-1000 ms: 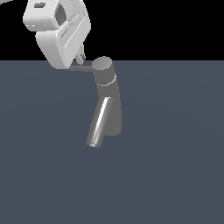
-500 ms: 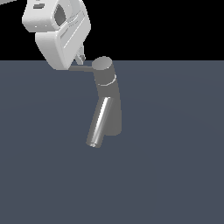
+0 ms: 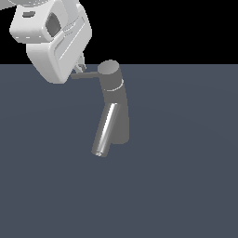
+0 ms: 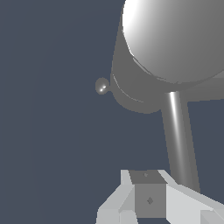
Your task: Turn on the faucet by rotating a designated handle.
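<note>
Moved down and left: gripper hangs at the handle's tip

Compared with the frames from a second and half a second ago, the white gripper [image 3: 80,69], still in the upper left of the exterior view, has moved down and to the left; the faucet's body keeps the same pose, but its lever has turned slightly, its outer end now lower.

From the left of that view, the gripper's bulky body fills the corner, with a small finger [image 3: 82,66] showing at its lower edge, right at the outer end of the handle [image 3: 86,76]. Whether the fingers are spread or pinching the rod cannot be told from either view. The handle runs level to the right into the top section of the faucet [image 3: 114,100], which stands near the frame's centre, its shiny spout [image 3: 106,130] slanting down toward the lower left.

In the wrist view the handle [image 4: 177,140] appears as a bright rod beside one finger [image 4: 148,199].

The floor [image 3: 186,176] is flat, plain slate grey; above it the background is black.
</note>
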Controlling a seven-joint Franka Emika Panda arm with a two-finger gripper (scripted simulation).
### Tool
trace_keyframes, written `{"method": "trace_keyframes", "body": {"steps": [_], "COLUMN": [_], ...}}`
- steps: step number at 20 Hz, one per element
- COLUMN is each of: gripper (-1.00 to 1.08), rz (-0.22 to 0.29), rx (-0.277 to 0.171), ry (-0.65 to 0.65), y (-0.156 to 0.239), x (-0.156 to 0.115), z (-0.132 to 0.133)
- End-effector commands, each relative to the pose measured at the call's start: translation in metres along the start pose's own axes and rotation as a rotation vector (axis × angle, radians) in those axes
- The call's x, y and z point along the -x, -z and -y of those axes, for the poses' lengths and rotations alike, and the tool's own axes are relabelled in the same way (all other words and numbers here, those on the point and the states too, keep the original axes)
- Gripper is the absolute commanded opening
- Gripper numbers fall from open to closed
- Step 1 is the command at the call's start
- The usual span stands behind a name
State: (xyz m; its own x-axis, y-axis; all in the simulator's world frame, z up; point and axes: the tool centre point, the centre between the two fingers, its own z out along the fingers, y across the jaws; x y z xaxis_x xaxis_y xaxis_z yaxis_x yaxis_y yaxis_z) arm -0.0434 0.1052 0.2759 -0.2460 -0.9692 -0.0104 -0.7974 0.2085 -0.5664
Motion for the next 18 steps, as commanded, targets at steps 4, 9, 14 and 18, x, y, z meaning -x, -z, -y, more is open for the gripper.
{"method": "trace_keyframes", "body": {"steps": [4, 9, 14, 18], "gripper": [-1.00, -1.00, -1.00, -1.00], "rz": [-0.005, 0.006, 0.004, 0.002], "rx": [0.009, 0.000, 0.001, 0.003], "ry": [0.005, 0.010, 0.009, 0.008], "y": [-0.001, 0.001, 0.001, 0.001], "x": [0.001, 0.008, -0.001, -0.009], "z": [-0.028, -0.033, -0.044, -0.053]}}
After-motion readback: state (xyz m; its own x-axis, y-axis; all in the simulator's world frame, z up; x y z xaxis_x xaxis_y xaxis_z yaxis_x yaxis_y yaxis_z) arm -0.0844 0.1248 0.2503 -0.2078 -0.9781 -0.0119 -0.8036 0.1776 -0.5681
